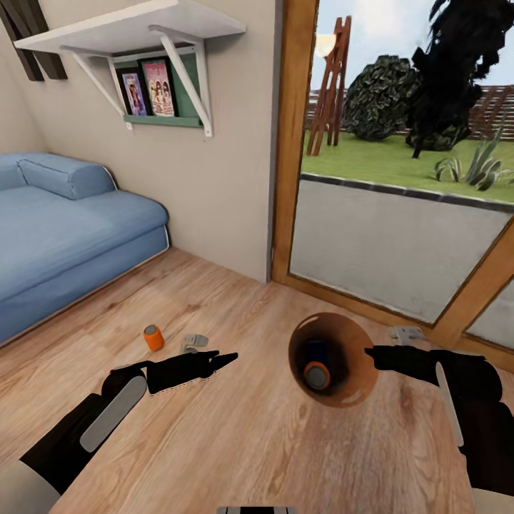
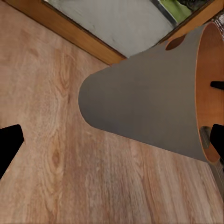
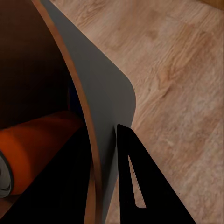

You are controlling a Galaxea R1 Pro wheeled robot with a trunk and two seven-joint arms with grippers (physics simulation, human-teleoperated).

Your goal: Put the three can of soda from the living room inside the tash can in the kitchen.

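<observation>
Both black arms are reaching over the wood plank floor (image 1: 235, 442). Left gripper (image 1: 221, 360) is hanging open and empty, an orange can (image 1: 153, 338) standing just beyond it. Right gripper (image 1: 371, 355) is pinching the copper bin (image 1: 357, 385) rim; an orange can (image 3: 37, 149) and a blue can (image 1: 315, 351) are lying inside.

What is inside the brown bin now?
Inside the bin lie an orange can and a dark blue one behind it. Its wall covers their lower parts. Another orange can stands on the floor.
</observation>
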